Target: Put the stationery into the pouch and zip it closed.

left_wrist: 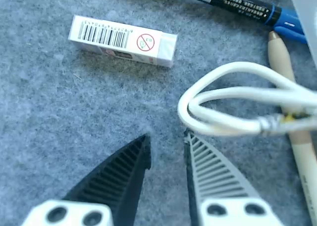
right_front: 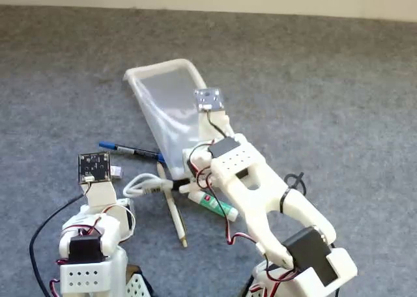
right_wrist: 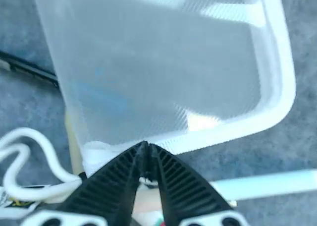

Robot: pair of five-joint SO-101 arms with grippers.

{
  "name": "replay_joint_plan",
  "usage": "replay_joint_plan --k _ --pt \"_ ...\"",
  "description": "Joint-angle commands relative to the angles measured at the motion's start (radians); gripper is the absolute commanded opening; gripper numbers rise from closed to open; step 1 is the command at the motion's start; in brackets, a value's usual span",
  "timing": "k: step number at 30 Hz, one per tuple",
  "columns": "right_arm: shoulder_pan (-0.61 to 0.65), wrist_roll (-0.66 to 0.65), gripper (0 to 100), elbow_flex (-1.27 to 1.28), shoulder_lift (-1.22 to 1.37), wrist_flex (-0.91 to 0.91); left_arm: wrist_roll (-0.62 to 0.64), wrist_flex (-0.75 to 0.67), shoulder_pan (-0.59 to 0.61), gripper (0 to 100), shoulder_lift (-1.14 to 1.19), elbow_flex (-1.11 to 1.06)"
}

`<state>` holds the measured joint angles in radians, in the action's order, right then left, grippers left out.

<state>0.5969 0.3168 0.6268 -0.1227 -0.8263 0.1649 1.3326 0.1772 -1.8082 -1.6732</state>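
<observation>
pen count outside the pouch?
2. A blue-capped pen lies beside the pouch; a beige pen lies under the white cable. The green-and-white tube near them is not a pen.

Grey carpeted table [right_front: 339, 82] with pouch [right_front: 163, 101], marker [right_front: 127, 149], eraser [left_wrist: 123, 40], cable [right_front: 146, 186], pen [right_front: 172, 209]

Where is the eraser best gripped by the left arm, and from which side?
Probably across its middle, from straight above, with the jaws on the two long sides. The eraser is a slim rectangular block lying flat with bare carpet all round it, so its narrow width should fit between the jaws and nothing crowds it. The left gripper is open nearby, beside the white cable.
</observation>
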Motion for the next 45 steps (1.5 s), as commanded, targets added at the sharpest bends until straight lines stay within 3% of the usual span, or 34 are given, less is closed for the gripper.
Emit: replay_joint_plan --k 1,9,17,22,27,29,34,45 --pt "0.013 0.002 0.5 0.024 -0.068 -0.122 0.008 0.003 0.008 12 -0.007 -0.022" --pt "0.025 0.002 0.5 0.033 -0.219 -0.153 0.008 0.003 0.008 12 -0.007 -0.022" --pt "0.027 0.002 0.5 0.035 -0.093 -0.082 0.008 0.003 0.008 12 -0.007 -0.022" --pt "0.027 -0.005 0.5 0.033 -0.021 -0.151 0.008 0.003 0.008 12 -0.007 -0.022" --pt "0.027 -0.201 0.5 0.025 -0.021 -0.329 0.008 0.003 0.008 12 -0.007 -0.022" --pt "0.027 -0.212 0.5 0.025 -0.021 -0.351 0.008 0.003 0.008 12 -0.007 -0.022" --pt "0.041 -0.21 0.5 0.018 -0.022 -0.355 0.008 0.003 0.008 12 -0.007 -0.022" --pt "0.111 -0.018 0.5 -0.113 -0.022 -0.361 0.008 0.003 0.008 12 -0.007 -0.022"
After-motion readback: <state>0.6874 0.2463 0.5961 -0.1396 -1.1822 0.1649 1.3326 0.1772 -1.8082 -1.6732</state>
